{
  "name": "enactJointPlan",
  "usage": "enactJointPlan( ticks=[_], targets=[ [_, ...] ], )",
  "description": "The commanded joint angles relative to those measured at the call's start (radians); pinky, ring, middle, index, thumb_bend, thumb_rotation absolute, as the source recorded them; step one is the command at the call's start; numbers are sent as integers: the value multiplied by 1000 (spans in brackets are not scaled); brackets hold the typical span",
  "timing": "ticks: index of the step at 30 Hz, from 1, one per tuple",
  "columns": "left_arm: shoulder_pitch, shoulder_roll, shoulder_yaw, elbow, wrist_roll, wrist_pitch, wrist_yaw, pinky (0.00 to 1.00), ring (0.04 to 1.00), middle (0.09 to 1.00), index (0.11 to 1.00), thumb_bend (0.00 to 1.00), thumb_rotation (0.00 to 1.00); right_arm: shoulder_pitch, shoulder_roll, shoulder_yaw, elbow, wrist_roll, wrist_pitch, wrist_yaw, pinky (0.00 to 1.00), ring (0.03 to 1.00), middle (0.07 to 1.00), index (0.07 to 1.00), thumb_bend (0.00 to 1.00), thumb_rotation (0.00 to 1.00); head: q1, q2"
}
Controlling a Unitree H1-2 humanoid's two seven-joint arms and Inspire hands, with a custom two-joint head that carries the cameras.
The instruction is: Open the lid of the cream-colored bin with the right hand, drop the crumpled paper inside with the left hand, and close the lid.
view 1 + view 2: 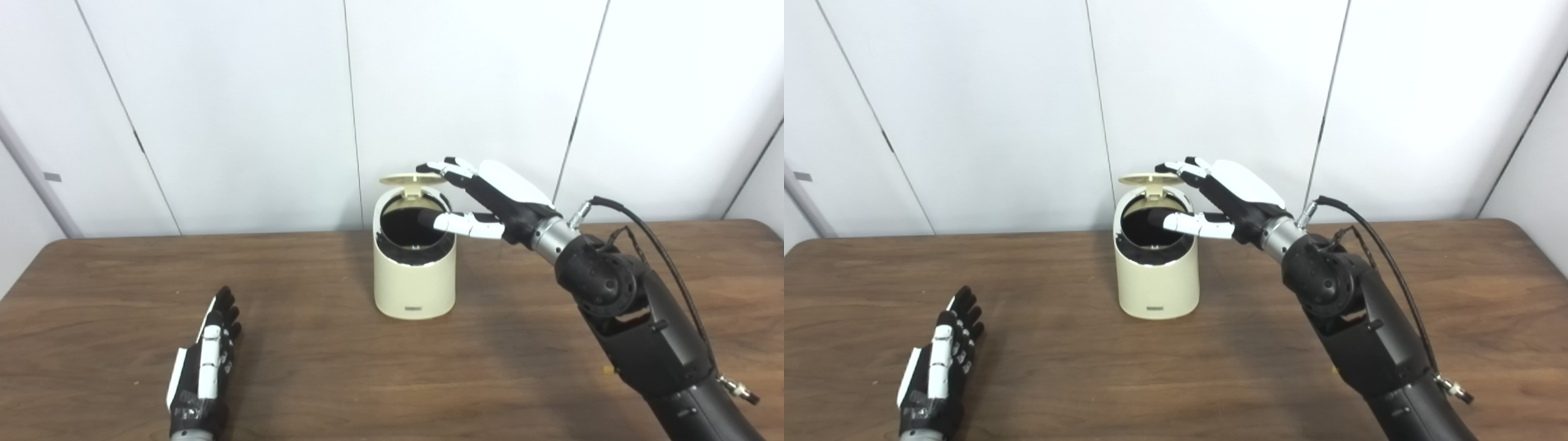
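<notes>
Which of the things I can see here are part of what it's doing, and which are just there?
Part of the job:
cream-colored bin
its lid, raised
right hand, fingers at the lid
left hand, resting empty on the table
No crumpled paper is visible.

Just there:
wooden table
white wall panels

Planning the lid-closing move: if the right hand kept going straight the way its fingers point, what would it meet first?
Likely the raised lid: the right hand points left, its upper fingers at the lid's edge, above the cream bin. Contact is unclear.
</notes>
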Motion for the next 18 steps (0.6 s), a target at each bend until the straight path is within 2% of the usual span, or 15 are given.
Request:
enactJointPlan(
  ticks=[1, 18],
  targets=[
    [20, -28, -13, 35, -11, -21, 1, 1000, 1000, 1000, 1000, 474, 950, -32, -22, -5, -32, -4, -26, 1, 944, 1000, 937, 892, 628, 960, 1, 4],
    [20, -22, -13, 39, -13, -29, -6, 1000, 1000, 1000, 1000, 484, 937, 29, -40, 28, -74, -36, -35, 39, 920, 1000, 941, 889, 596, 955, 2, 25]
  ],
)
